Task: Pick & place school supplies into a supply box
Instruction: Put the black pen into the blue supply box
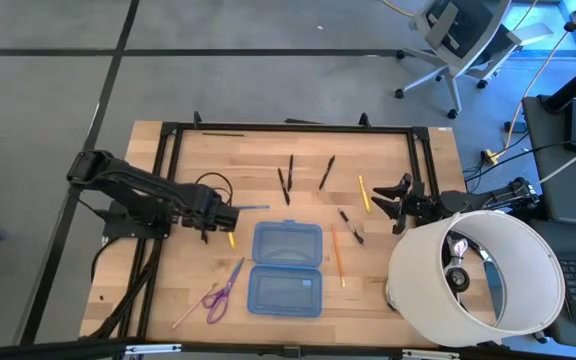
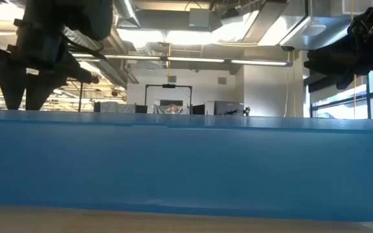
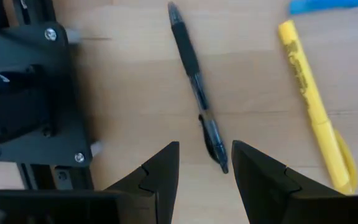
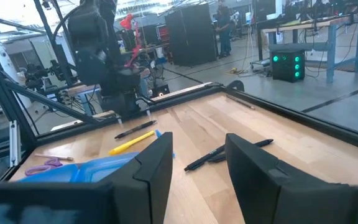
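My left gripper (image 1: 230,216) (image 3: 205,168) is open and low over the table, left of the open blue supply box (image 1: 288,268). Its fingers stand on either side of the end of a black pen (image 3: 194,81) without touching it. A yellow marker (image 3: 316,102) (image 1: 231,238) lies beside that pen, and a blue pen (image 1: 253,208) lies just beyond. Purple-handled scissors (image 1: 223,290) and a pale stick (image 1: 190,312) lie near the box's left side. My right gripper (image 1: 388,200) (image 4: 197,162) waits open at the right, near a yellow pencil (image 1: 363,192).
Two black pens (image 1: 286,180) (image 1: 326,172) lie beyond the box, with another black pen (image 1: 351,225) and an orange pencil (image 1: 338,255) to its right. A large white drum (image 1: 478,270) covers the table's near right corner. A black frame (image 1: 288,128) borders the table.
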`<action>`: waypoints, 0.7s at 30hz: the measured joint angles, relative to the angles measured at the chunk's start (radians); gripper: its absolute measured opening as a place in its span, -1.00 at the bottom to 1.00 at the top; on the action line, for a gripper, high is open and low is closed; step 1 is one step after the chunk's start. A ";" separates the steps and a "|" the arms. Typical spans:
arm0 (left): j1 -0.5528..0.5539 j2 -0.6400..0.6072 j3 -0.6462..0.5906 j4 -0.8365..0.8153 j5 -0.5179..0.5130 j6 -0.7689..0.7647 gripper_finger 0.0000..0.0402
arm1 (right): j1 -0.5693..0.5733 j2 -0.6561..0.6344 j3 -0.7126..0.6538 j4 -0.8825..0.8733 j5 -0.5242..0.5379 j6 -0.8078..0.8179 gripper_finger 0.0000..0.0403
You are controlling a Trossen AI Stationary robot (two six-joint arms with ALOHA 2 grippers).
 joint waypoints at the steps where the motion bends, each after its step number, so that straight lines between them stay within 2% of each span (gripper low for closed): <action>1: 0.004 0.008 0.000 0.009 -0.001 0.014 -0.30 | 0.000 0.000 0.000 0.000 0.000 0.000 -0.25; 6: 0.045 0.025 -0.010 0.042 -0.023 0.093 -0.30 | 0.000 0.000 0.000 0.000 0.000 0.002 -0.25; 9: 0.079 0.011 -0.064 0.070 -0.026 0.116 -0.30 | 0.000 0.000 0.000 0.000 0.000 0.026 -0.25; 15: 0.103 -0.022 -0.172 0.282 0.023 0.089 -0.30 | 0.000 0.000 0.000 0.000 -0.001 0.053 -0.25; 21: 0.067 -0.022 -0.223 0.324 0.033 0.011 -0.30 | 0.000 0.000 0.000 0.000 -0.001 0.052 -0.25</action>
